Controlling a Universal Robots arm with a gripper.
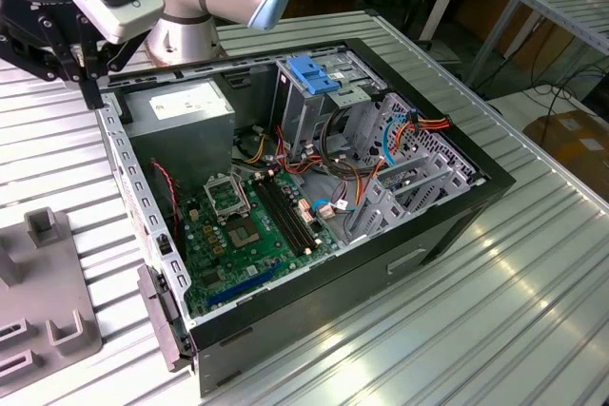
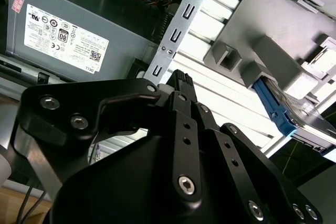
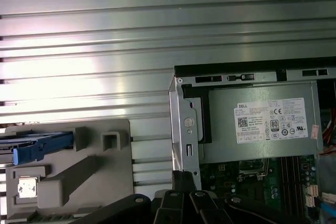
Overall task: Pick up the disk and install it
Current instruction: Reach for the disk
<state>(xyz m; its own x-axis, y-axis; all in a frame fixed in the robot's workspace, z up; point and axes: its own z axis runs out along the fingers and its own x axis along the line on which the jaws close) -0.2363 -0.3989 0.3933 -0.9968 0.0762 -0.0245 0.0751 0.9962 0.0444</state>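
**Item: the disk** (image 3: 39, 148), flat silver-grey metal hard drive with blue plastic rails.
- **Location:** it was lodged in the moulded grey plastic holder (image 3: 100, 177) on the ribbed aluminium surface (image 1: 476, 330), outside the open black desktop computer case (image 1: 447, 225). It appeared to stand on edge.

**Item: the tool** (image 2: 179, 80), black with two fingers.
- **State:** the fingers were drawn together and held nothing.
- **Location:** it hung by the case's rear metal wall, near the grey power-supply box (image 1: 181, 116) and well apart from the disk.

**Hazards (judged):**
- The closed fingers could strike the disk's edge and fail to straddle it.
- A low path could clip the case wall.
- A grip on one rail alone could tilt the disk or jam it in its slot.

**Markings:** the white label (image 3: 273, 119) on the power-supply box carried black print, round marks and a square code. Its print is not transcribed here.
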